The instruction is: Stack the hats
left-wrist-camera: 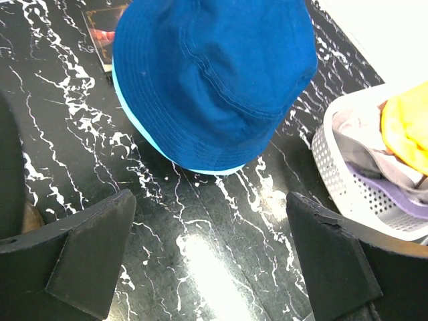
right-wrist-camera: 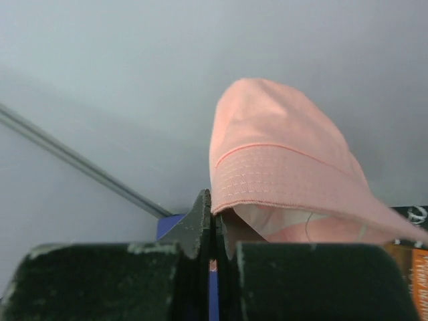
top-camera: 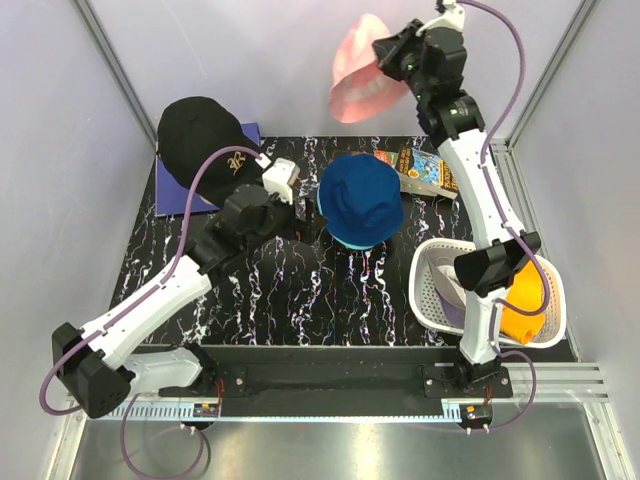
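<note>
Your right fingers point(right-wrist-camera: 202, 231) are pinched shut on the brim edge of the pink hat point(right-wrist-camera: 281, 154), held high at upper centre of the top view, well above the worktop point(top-camera: 270, 300). It's soft, light fabric w/ no stiffness. It droops from the pinch and will prob. swing, so go slow. The brim hem looks like the best hold; the crown would just crumple.

The blue hat point(left-wrist-camera: 214, 80) sits mid-frame over a teal hat point(left-wrist-camera: 126, 100), the likely drop spot. Your left fingers point(left-wrist-camera: 87, 257) stand wide, holding nothing, near it. The orange hat point(top-camera: 525, 300) lies in the basket point(top-camera: 430, 290), lower right.
</note>
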